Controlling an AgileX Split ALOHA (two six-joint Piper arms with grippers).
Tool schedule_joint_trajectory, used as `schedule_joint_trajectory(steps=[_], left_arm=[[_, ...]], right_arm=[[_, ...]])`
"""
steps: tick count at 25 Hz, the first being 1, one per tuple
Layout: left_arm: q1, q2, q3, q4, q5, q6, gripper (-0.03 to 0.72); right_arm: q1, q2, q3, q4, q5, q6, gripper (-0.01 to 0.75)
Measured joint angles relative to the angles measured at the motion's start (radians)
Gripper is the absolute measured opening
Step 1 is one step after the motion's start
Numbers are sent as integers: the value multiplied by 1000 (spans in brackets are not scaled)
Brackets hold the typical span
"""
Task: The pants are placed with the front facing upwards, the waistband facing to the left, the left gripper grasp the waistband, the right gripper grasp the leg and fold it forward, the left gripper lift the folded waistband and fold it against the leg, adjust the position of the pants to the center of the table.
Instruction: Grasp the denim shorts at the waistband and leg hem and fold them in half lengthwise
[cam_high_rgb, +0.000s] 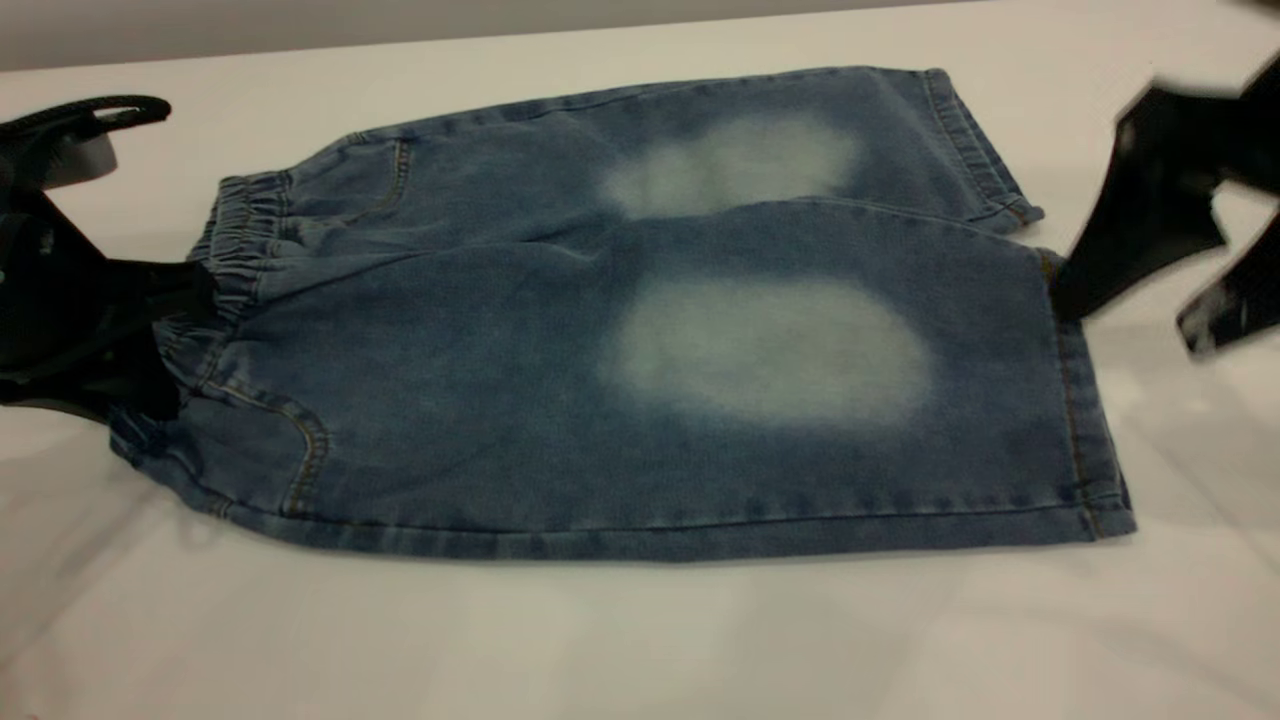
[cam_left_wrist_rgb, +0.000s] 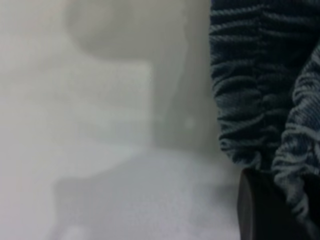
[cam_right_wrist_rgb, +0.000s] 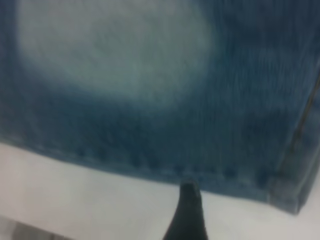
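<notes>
While the pants (cam_high_rgb: 620, 330) lie flat across the table (cam_high_rgb: 640, 640), front up, the left gripper (cam_high_rgb: 175, 300) sits at the waistband (cam_high_rgb: 235, 245) on the left, clenched on its ruched denim. Over on the right, the right gripper (cam_high_rgb: 1130, 270) hovers above the leg hem (cam_high_rgb: 1075, 400), fingers spread apart.

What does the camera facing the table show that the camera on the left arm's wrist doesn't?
Only the exterior view shows the whole pants spread front-up on the table, both pale thigh patches, the leg hems, and the right gripper at the near leg's hem. It also shows the left gripper at the waistband.

Only the left wrist view shows the waistband's puckered ridges close up, with one dark gripper finger beside them.

Both show the ruched waistband lying on the white table.
</notes>
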Motion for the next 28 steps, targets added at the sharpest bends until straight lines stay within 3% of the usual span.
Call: schedule_joint_trajectory(steps=[12,19,28], left_arm=[[0,-17,-1,-2,2,0,150],[-1,-17,-1,-2,1,0,150],[-1,-17,-1,-2,-1,0,150]], right_arm=[[0,149,69,187,-175,-228,532],[0,241,69,346,-169,-417,528],[0,256,69,536,-79,-625,468]])
